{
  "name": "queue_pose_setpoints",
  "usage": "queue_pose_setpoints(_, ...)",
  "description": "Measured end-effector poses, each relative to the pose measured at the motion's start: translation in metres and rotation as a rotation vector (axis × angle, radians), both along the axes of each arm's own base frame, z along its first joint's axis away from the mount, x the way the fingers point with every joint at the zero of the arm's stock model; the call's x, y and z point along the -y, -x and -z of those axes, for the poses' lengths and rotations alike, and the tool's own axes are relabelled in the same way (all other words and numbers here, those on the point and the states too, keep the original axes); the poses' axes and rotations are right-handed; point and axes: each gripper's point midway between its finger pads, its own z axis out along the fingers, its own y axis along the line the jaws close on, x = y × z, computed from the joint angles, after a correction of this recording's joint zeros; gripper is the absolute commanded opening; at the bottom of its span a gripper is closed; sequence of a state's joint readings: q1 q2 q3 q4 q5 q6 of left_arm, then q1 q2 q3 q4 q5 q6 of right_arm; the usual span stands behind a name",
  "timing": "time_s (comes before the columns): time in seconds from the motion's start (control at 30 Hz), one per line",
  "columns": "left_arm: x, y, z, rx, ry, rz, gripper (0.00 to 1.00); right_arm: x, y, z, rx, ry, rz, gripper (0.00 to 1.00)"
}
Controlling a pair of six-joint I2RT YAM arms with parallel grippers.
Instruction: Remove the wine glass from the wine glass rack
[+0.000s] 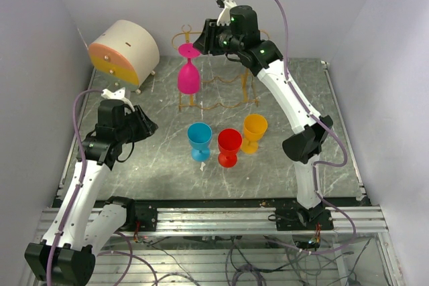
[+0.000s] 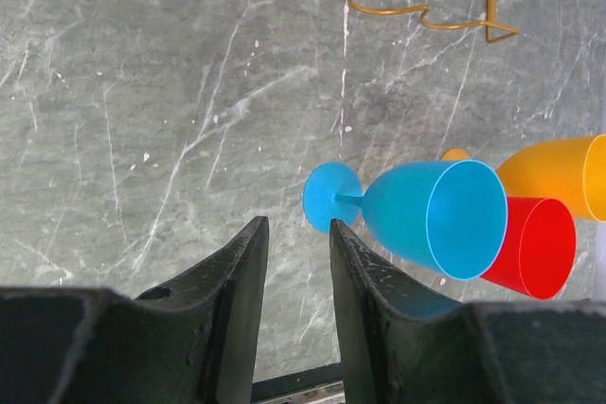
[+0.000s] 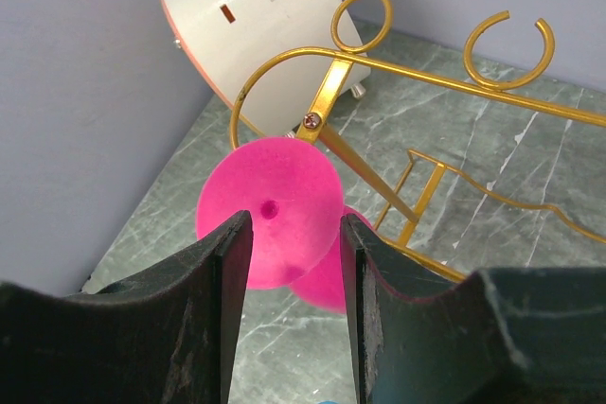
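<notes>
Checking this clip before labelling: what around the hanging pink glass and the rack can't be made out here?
- Right wrist view: the pink wine glass hides most of its bowl behind its own foot. Whether the right gripper touches the foot is unclear.
- Top view: that gripper's fingers are too small and dark to separate. The wine glass rack is partly behind the arm.
- Left wrist view: the top edge cuts off the pink glass.
</notes>
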State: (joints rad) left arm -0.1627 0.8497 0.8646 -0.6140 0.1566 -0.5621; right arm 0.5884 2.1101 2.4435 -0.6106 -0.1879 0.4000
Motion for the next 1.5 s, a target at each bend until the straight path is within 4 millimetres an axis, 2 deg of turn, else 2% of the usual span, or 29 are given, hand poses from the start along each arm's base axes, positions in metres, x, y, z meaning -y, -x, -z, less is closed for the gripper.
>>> queue_pose_setpoints(0.37,0.000,0.003,0.008,-0.021,-0.003,-0.001,0.43,-0.004,-0.004,0.013,-0.019,0.012,-0.008,0.41)
queue_pose_setpoints(0.8,-0.001,0.004,0.014,-0.034,-0.006,-0.001,0.43,-0.014,0.002,0.020,-0.040,-0.007,-0.070,0.40)
queue_pose_setpoints(1.3,0.000,0.004,0.018,-0.044,-0.001,-0.004,0.42,-0.020,0.003,0.019,-0.036,-0.043,-0.086,0.38)
queue_pose_setpoints(1.5,0.000,0.004,0.018,-0.044,-0.001,-0.004,0.42,-0.024,0.003,0.018,-0.039,-0.072,-0.099,0.32)
